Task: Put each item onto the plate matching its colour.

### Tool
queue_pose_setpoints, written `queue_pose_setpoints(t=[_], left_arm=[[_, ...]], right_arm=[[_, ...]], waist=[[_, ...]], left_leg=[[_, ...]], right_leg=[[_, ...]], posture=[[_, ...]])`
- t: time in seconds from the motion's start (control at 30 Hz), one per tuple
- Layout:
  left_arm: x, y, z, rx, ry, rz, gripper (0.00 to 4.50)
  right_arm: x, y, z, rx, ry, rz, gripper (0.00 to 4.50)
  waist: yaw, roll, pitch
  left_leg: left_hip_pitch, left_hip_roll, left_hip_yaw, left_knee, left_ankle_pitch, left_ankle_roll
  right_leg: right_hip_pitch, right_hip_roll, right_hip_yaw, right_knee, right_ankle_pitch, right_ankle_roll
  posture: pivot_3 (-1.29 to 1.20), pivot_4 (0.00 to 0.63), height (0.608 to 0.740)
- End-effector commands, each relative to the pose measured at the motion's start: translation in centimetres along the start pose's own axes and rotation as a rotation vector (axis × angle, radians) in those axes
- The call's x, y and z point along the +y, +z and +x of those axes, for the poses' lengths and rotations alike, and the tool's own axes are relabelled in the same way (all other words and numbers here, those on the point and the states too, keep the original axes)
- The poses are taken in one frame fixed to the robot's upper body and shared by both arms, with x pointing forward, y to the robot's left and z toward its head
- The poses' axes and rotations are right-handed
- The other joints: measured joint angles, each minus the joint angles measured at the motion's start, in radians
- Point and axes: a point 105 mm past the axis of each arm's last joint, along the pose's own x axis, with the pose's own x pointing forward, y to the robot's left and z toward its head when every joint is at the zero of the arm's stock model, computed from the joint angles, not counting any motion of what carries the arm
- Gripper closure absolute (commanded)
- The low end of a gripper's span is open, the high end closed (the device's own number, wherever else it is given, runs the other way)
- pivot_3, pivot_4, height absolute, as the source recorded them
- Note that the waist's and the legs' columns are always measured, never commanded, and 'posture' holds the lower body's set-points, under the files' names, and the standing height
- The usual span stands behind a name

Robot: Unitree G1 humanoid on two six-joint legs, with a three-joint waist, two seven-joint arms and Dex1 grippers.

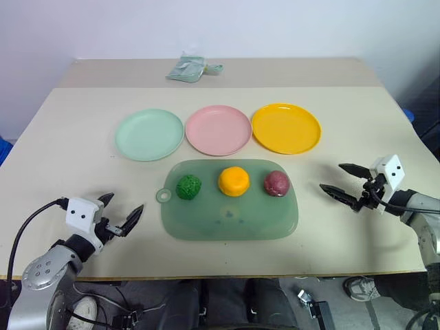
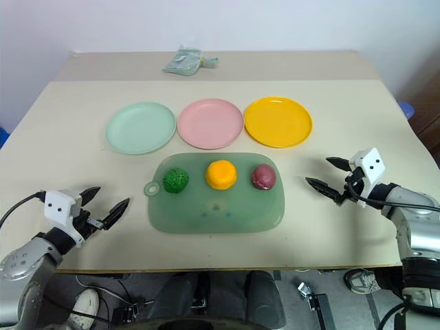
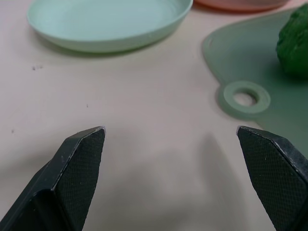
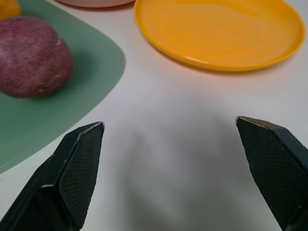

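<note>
Three plates: mint green plate (image 1: 148,134), pink plate (image 1: 218,129), yellow-orange plate (image 1: 286,128). Three balls: green ball (image 1: 188,186), orange ball (image 1: 234,181), maroon ball (image 1: 277,183). One green mat (image 1: 230,216). One crumpled packet (image 1: 191,69).

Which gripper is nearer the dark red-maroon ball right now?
Right. The right gripper hovers just off the mat's right edge beside the dark red-maroon ball; the left gripper sits beyond the mat's far left side.

Green ball (image 1: 188,186), orange ball (image 1: 234,181), maroon ball (image 1: 277,183) lie below mint plate (image 1: 149,134), pink plate (image 1: 218,130), yellow plate (image 1: 286,128).
</note>
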Motion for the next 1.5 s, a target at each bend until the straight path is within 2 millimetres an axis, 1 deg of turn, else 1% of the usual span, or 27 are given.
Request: queue_pose_setpoints(t=[0.03, 0.23, 0.33, 0.47, 0.6, 0.73, 0.8, 0.87, 0.9, 0.97, 1.13, 1.23, 1.33, 1.5], left_arm=[[0.5, 0.5, -0.4, -0.036, 0.023, 0.025, 0.00], [0.7, 0.0, -0.6, -0.039, 0.019, 0.017, 0.00], [0.5, 0.2, 0.0, -0.052, 0.002, 0.015, 0.00], [0.7, 0.4, 0.6, -0.060, -0.023, 0.013, 0.00], [0.9, 0.2, 1.8, -0.050, -0.065, 0.030, 0.00], [1.1, 1.6, 3.0, -0.086, -0.099, 0.020, 0.00], [1.2, 1.8, 3.2, -0.088, -0.113, 0.014, 0.00], [0.7, 2.5, 3.4, -0.105, -0.163, -0.007, 0.00], [-0.6, 3.5, 3.4, -0.131, -0.244, -0.028, 0.00], [-2.5, 4.6, 3.2, -0.149, -0.364, -0.025, 0.00], [-6.0, 5.3, 4.3, -0.133, -0.514, 0.092, 0.00], [-7.3, 5.6, 5.2, -0.138, -0.556, 0.117, 0.00], [-8.3, 5.2, 6.3, -0.125, -0.589, 0.144, 0.00], [-9.4, 4.7, 7.8, -0.104, -0.600, 0.160, 0.00]], right_arm=[[-0.3, 0.7, 0.4, -0.031, -0.004, -0.036, 0.04], [-0.1, 0.8, 1.0, -0.052, -0.027, -0.058, 0.04], [-0.3, 0.8, 1.1, -0.069, -0.070, -0.062, 0.04], [0.0, 1.3, 0.9, -0.089, -0.095, -0.076, 0.04], [0.1, 1.1, 0.2, -0.109, -0.142, -0.072, 0.04], [0.3, 1.6, -0.6, -0.132, -0.163, -0.074, 0.04], [0.3, 1.6, -0.8, -0.140, -0.174, -0.069, 0.04], [0.5, 1.4, -1.3, -0.140, -0.174, -0.065, 0.04], [0.7, 1.5, -1.6, -0.147, -0.153, -0.061, 0.04], [1.9, 1.8, -1.9, -0.160, -0.074, -0.041, 0.04], [6.2, 2.5, -2.5, -0.121, 0.148, -0.054, 0.04], [7.9, 3.5, -2.2, -0.142, 0.200, -0.065, 0.04], [9.6, 4.4, -1.5, -0.177, 0.236, -0.063, 0.04], [11.5, 5.2, -0.3, -0.199, 0.260, -0.039, 0.04]], waist=[[0.001, 0.000, 0.000], [0.001, 0.000, 0.000], [0.002, 0.000, 0.000], [0.003, 0.000, 0.000], [0.002, 0.000, 0.000], [0.004, 0.000, 0.000], [0.001, 0.000, 0.000], [0.001, 0.000, 0.000], [0.001, 0.000, 0.000], [0.003, 0.000, 0.000], [0.011, 0.001, -0.001], [0.015, 0.001, -0.001], [0.022, 0.001, -0.001], [0.026, 0.001, -0.001]], left_leg=[[0.000, 0.000, 0.000, 0.000, 0.000, 0.000], [0.000, 0.000, 0.000, 0.000, 0.000, 0.000], [0.000, 0.000, 0.000, 0.000, 0.000, 0.000], [0.000, 0.000, 0.000, 0.000, 0.000, 0.000], [0.000, 0.000, 0.000, 0.000, 0.000, 0.000], [0.000, -0.001, 0.000, 0.000, 0.000, 0.000], [0.000, 0.000, 0.000, 0.001, 0.000, 0.000], [0.000, 0.000, 0.000, 0.000, 0.000, 0.000], [0.000, 0.000, 0.000, 0.000, 0.000, 0.000], [0.000, 0.000, 0.000, 0.000, 0.000, 0.000], [0.001, 0.000, 0.000, 0.001, 0.000, 0.000], [0.002, 0.000, 0.000, 0.001, 0.000, 0.000], [0.001, 0.000, 0.000, 0.001, 0.000, 0.000], [0.001, 0.000, 0.000, 0.001, 0.000, 0.000]], right_leg=[[0.000, 0.000, 0.000, 0.000, 0.000, 0.000], [0.000, 0.000, 0.000, 0.000, 0.000, 0.000], [0.000, 0.000, 0.000, 0.000, 0.000, 0.000], [0.000, 0.000, 0.000, 0.000, 0.000, 0.000], [0.000, 0.000, 0.000, 0.001, 0.000, 0.000], [0.000, 0.000, 0.000, 0.001, 0.000, 0.000], [0.000, 0.001, 0.000, 0.001, 0.000, 0.000], [0.000, 0.001, 0.000, 0.001, 0.000, 0.000], [0.000, 0.001, 0.000, 0.001, 0.000, 0.000], [0.000, 0.001, 0.000, 0.001, 0.000, 0.000], [0.002, 0.001, 0.000, 0.001, 0.000, 0.000], [0.002, 0.001, 0.000, 0.001, 0.000, 0.000], [0.002, 0.001, 0.000, 0.001, 0.000, 0.000], [0.002, 0.001, 0.000, 0.001, 0.000, 0.000]], posture=[[0.00, 0.150, 0.740], [0.00, 0.150, 0.740], [0.00, 0.150, 0.740], [0.00, 0.150, 0.740], [0.00, 0.150, 0.740], [0.00, 0.150, 0.740], [0.00, 0.150, 0.740], [0.00, 0.150, 0.740], [0.00, 0.150, 0.740], [0.00, 0.150, 0.740], [0.00, 0.150, 0.740], [0.00, 0.150, 0.740], [0.00, 0.150, 0.740], [0.00, 0.150, 0.740]])
